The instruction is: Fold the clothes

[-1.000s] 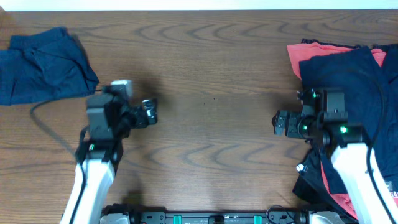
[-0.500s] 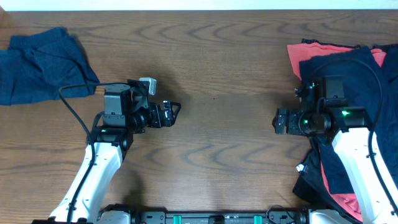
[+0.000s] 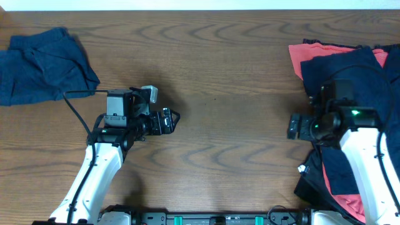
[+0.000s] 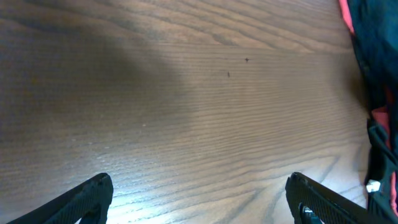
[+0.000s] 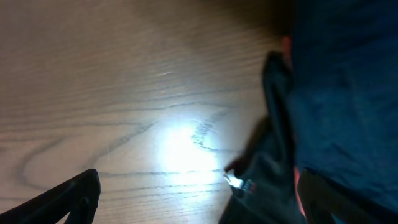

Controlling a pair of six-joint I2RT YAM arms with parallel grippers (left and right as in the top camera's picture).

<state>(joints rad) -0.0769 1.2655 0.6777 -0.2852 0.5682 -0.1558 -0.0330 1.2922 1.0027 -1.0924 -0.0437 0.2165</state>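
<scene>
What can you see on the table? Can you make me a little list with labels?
table: brown wood
far left: one navy shirt, bunched up
right side: pile of navy and coral shirts, not folded
left gripper: open, empty, over bare wood
right gripper: open, empty, by the pile's edge

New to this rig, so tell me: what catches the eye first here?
A heap of navy and coral shirts fills the table's right edge, partly under the right arm. One crumpled navy shirt lies far left. Between them the left gripper and right gripper hover open, empty.
</scene>
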